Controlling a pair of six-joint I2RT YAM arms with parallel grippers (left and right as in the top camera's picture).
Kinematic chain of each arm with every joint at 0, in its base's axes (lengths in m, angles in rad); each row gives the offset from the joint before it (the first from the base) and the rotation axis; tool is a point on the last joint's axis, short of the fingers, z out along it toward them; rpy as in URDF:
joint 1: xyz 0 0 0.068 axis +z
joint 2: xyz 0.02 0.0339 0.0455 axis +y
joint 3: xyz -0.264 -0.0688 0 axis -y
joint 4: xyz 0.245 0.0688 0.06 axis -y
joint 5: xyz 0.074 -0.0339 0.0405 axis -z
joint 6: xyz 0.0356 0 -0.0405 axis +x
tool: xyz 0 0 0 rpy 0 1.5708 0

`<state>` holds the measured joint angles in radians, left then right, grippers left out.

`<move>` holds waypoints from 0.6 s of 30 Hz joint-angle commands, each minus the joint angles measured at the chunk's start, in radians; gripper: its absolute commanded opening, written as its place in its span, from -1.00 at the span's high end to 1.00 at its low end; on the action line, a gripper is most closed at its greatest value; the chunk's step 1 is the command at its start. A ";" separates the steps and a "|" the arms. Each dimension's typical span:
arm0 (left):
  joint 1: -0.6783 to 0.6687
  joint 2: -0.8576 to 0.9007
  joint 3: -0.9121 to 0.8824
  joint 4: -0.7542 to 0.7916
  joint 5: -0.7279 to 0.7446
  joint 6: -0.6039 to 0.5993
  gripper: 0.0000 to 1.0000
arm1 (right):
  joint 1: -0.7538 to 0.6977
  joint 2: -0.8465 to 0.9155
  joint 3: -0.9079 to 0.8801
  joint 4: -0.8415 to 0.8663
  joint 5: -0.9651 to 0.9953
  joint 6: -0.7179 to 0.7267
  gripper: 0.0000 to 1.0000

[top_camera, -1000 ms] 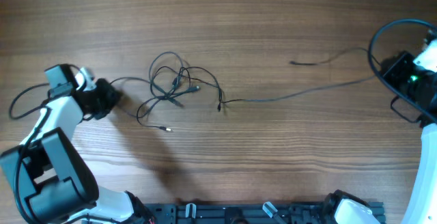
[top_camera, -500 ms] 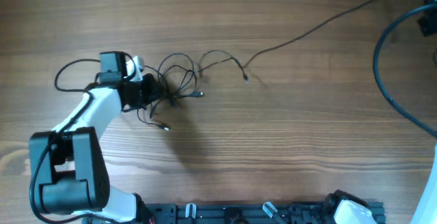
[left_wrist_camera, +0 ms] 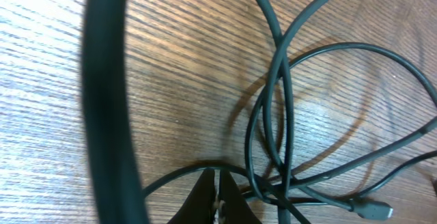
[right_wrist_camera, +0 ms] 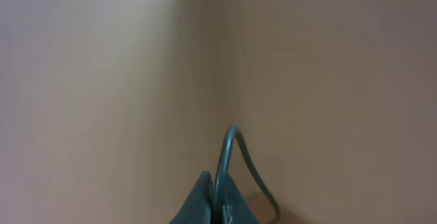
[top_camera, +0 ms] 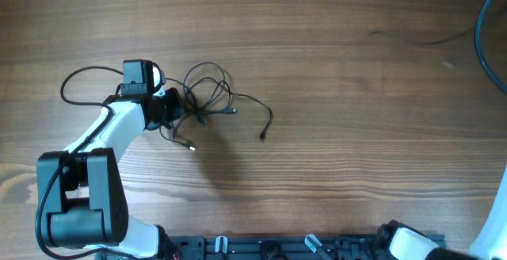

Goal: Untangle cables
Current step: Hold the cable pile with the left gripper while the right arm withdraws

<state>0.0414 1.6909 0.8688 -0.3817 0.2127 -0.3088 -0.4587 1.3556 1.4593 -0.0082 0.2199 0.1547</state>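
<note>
L wrist view, btm centre: left gripper point(left_wrist_camera: 217, 198) clenched, a strand crossing its tips; can't tell if pinched. Beyond it, cables point(left_wrist_camera: 280, 60) loop on table point(left_wrist_camera: 177, 67), overhead centre-left. Right gripper point(right_wrist_camera: 217, 200) clamped on one cable point(right_wrist_camera: 222, 154).

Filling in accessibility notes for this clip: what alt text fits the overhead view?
The left gripper sits closed at the left edge of a tangle of thin black cables on a wooden table. One loose cable end trails right of the tangle; a separate cable runs faintly toward the far right edge.
</note>
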 commanded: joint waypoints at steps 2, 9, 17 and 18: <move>0.002 0.013 0.000 0.000 -0.028 0.010 0.90 | -0.001 0.061 0.003 0.094 0.124 -0.182 0.91; 0.002 0.013 0.000 0.000 -0.028 0.010 0.88 | -0.001 0.132 0.003 0.270 0.023 -0.289 0.91; 0.002 0.013 0.000 0.000 -0.028 0.010 0.81 | -0.018 0.272 0.003 0.113 0.318 -0.124 0.91; 0.002 0.013 0.000 0.000 -0.028 0.010 0.80 | -0.024 0.286 0.003 0.084 0.365 -0.085 0.91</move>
<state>0.0414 1.6909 0.8688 -0.3813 0.1974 -0.3088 -0.4618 1.5719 1.4597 0.1284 0.3653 -0.0502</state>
